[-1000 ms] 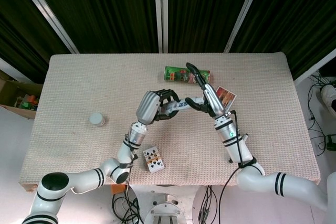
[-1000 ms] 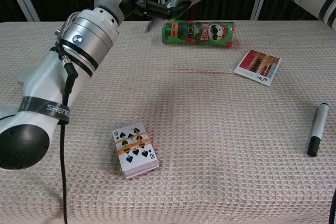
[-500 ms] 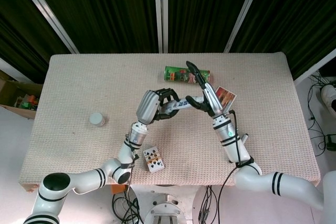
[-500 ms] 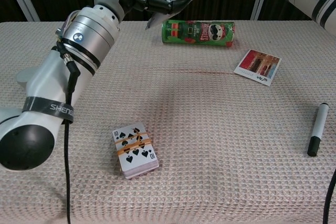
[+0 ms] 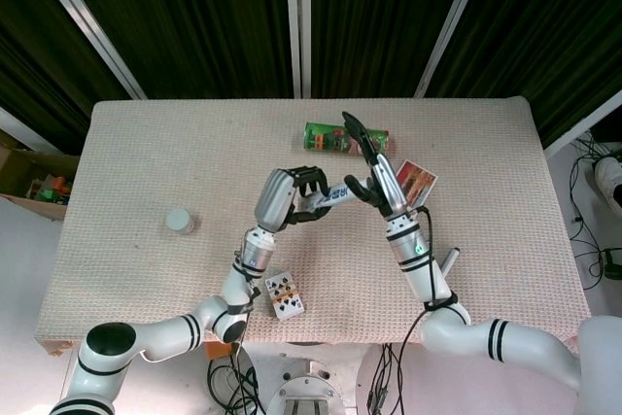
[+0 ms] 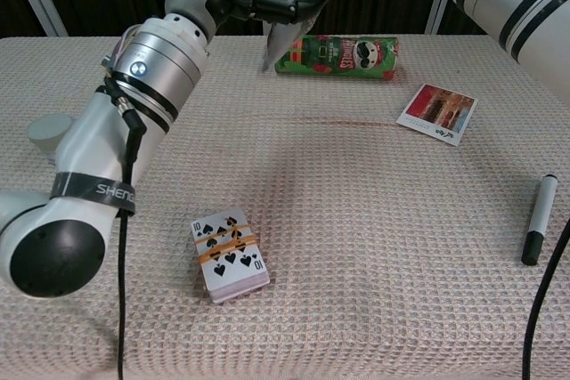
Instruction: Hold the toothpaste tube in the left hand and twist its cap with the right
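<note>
Toothpaste tube (image 5: 328, 196) held mid-table by left hand (image 5: 292, 196).

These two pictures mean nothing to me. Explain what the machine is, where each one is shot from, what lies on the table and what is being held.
It is a robot with two jointed white arms, each ending in a mechanical hand. The head view looks down from above; the chest view looks forward across the table.

The left hand holds a toothpaste tube in the air. The right hand meets the tube's far end, where the cap would be; the cap itself is hidden.

On the table lie a green crisp can on its side, a banded deck of cards, a photo card, a marker and a small grey cap.
</note>
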`<state>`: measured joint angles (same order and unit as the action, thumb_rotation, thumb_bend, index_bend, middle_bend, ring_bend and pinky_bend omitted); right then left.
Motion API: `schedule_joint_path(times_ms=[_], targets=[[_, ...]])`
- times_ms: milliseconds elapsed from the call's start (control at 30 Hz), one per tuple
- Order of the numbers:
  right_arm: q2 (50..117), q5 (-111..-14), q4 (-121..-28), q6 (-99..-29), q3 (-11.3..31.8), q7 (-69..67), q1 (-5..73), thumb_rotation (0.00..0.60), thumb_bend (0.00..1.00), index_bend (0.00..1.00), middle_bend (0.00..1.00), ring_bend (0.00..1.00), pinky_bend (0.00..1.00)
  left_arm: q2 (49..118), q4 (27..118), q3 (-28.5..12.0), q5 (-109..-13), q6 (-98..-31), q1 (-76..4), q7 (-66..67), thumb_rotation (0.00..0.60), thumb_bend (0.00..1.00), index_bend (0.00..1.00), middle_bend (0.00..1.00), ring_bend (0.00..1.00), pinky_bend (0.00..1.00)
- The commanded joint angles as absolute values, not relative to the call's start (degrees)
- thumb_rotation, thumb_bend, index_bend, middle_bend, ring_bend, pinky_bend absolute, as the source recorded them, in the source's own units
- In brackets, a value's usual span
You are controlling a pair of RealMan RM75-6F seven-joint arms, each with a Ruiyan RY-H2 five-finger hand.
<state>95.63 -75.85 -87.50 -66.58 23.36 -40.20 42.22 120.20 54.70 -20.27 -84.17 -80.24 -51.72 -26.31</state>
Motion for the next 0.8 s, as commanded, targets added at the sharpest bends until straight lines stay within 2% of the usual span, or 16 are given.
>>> schedule_joint_path(times_ms=[33,400,667,800], targets=[[96.02,-76.01,-87.22,-66.64,23.44,-40.51,42.43,0.143,0.0,0.0,0.0,0.0,0.0,120.34,54.48,-20.15,-84.24,-80.21,-51.75,-26.5,0.6,0.39,0.79,0.82,0.67,0.7],[94.19,-77.14,-88.19,-68.94,23.9,-39.53,41.2,0.142,0.0,0.0,0.0,0.0,0.0,119.18,54.15,-19.29,-84.55,-79.8,-51.2,-26.11,0.6,0.39,0.79,0.82,0.67,0.7],[85.25,-78.55,-92.4,-74.81,24.55,-36.79,35.32,0.143,0.0,0.0,0.0,0.0,0.0,111.71,54.36,-14.85,-85.43,-75.5,-48.85,-19.45,0.6,0.39,0.79,0.82,0.67,0.7],[81.18,-78.78,-93.98,-77.12,24.27,-35.01,32.37,0.143,0.0,0.0,0.0,0.0,0.0,106.67,56.8,-12.14,-85.57,-70.62,-48.57,-11.4,0.6,0.39,0.79,0.82,0.67,0.7]])
